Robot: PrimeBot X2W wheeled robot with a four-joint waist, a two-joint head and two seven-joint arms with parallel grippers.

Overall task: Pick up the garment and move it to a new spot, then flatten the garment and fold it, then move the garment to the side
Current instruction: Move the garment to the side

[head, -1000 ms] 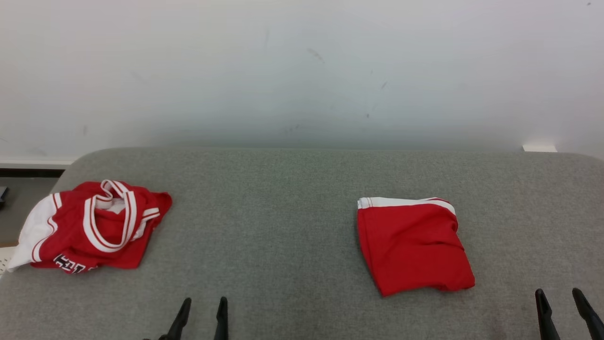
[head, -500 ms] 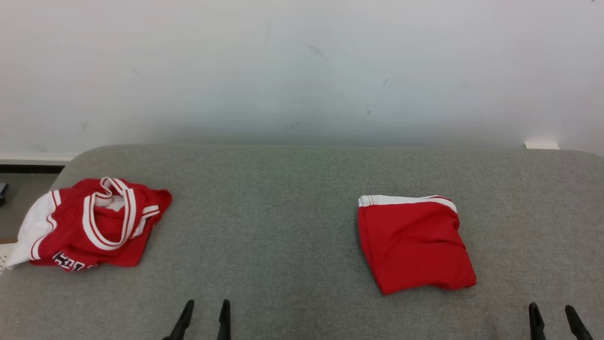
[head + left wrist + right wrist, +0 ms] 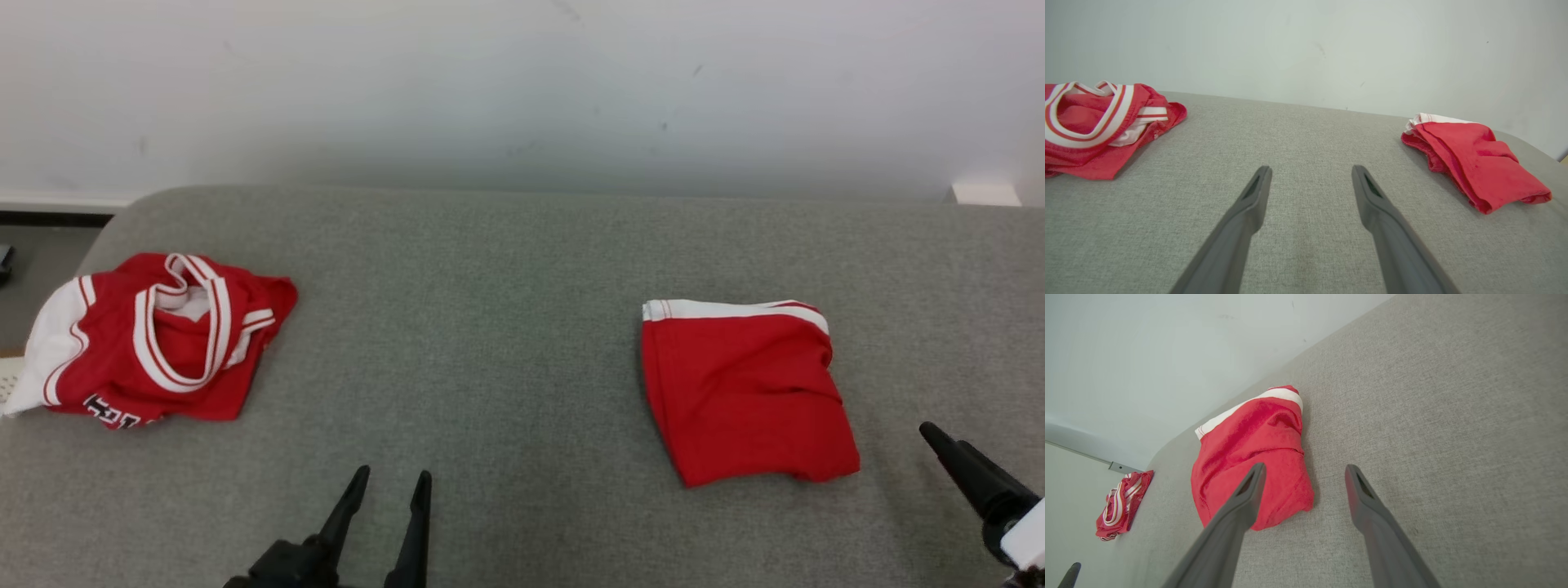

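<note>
— On the grey pad (image 3: 522, 269), where does the crumpled garment (image 3: 155, 339) lie?
— Forward-left of my left gripper (image 3: 393, 474), well apart, long axis running left to right. Left arm is nearer. Both claws, right gripper (image 3: 1304, 468) included, stand fully spread and hold nothing.

Bright, even, diffuse light falls from above. The white wall (image 3: 522, 82) is nearly washed out, shading to dull grey low down where it meets the grey cushion (image 3: 506, 327). The folded garment (image 3: 747, 392) throws only a thin, soft shadow along its edges. The left wrist view bows the cushion's far edge, and the left gripper (image 3: 1310, 171) softens toward the lens. The head view is slightly soft.
</note>
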